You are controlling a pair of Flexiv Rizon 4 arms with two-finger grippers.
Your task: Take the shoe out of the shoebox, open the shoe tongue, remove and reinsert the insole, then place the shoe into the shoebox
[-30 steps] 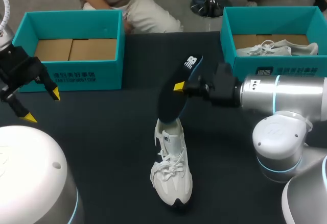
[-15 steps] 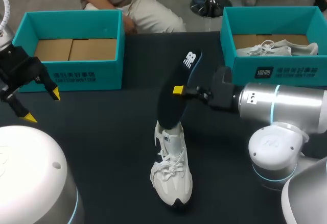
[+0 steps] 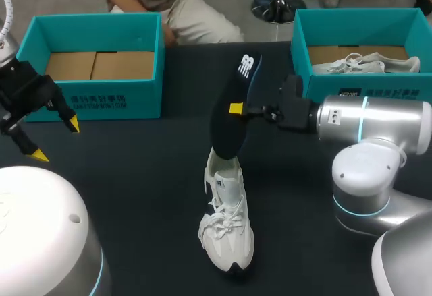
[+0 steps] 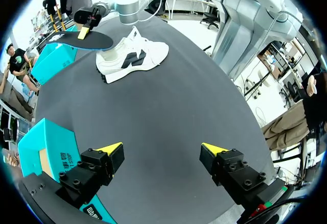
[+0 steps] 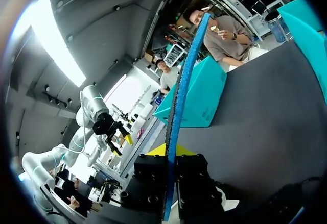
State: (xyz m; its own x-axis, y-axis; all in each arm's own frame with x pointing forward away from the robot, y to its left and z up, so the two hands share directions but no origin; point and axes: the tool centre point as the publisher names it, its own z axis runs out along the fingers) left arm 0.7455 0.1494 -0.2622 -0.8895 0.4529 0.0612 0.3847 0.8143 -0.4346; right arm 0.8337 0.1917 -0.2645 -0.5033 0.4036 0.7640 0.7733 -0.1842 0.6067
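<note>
A white shoe (image 3: 227, 218) (image 4: 134, 57) stands upright on the black table, toe toward the near edge; it also shows far ahead of my left gripper. My right gripper (image 3: 236, 109) is shut on a dark insole (image 3: 229, 117) with a blue underside (image 5: 183, 94). The insole is tilted steeply, its lower end at the shoe's opening. In the right wrist view the insole's edge runs up from between the right gripper (image 5: 171, 169). My left gripper (image 3: 55, 141) hangs open and empty at the table's left side, far from the shoe (image 4: 162, 150).
A teal shoebox (image 3: 142, 97) with a cardboard floor stands at the back left. Another teal shoebox (image 3: 304, 46) at the back right holds a second white shoe (image 3: 364, 63). Bare black table (image 3: 135, 188) lies between my left gripper and the shoe.
My right gripper has shifted and tilted the insole flatter; its upper end is farther back than before. The left arm and the shoe have not moved.
</note>
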